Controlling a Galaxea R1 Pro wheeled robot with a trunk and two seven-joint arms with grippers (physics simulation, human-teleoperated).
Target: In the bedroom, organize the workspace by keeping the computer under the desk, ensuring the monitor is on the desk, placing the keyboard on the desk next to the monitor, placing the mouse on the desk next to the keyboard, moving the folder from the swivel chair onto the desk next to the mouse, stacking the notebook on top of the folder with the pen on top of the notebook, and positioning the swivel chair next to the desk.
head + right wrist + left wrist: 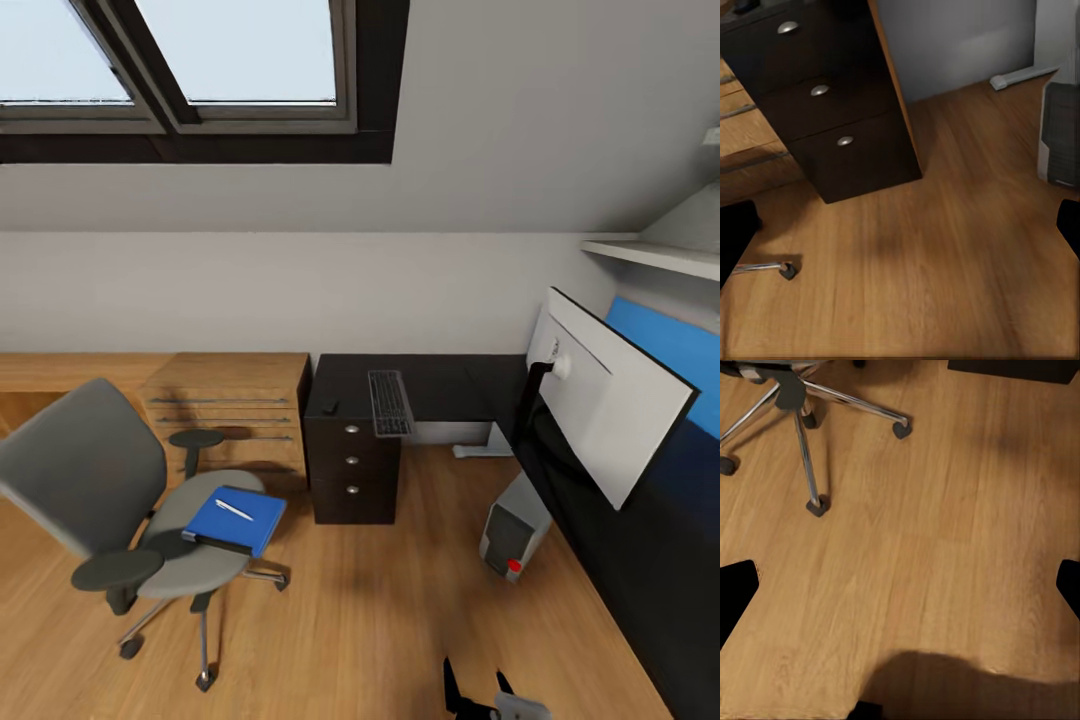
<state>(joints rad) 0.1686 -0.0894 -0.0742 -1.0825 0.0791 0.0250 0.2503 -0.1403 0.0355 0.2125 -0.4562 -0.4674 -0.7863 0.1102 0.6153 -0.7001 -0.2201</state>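
The grey swivel chair (95, 480) stands on the floor at the left, apart from the black desk (450, 385). The blue folder (238, 520) lies on its seat with the whitish pen (234, 510) on top. I cannot make out the notebook. The keyboard (390, 403) lies on the desk, overhanging its front edge, with the small mouse (330, 407) to its left. The monitor (610, 400) stands on the desk's right wing, pale back toward me. The computer (515, 530) sits on the floor beneath it. My right gripper (478, 692) (900, 229) and left gripper (900, 592) hang open over bare floor.
A black drawer unit (352, 470) (832, 112) carries the desk's left end. A light wooden drawer unit (230, 400) stands behind the chair. The chair's chrome base (802, 427) is well ahead of my left gripper. Open wooden floor (380, 620) lies between chair and computer.
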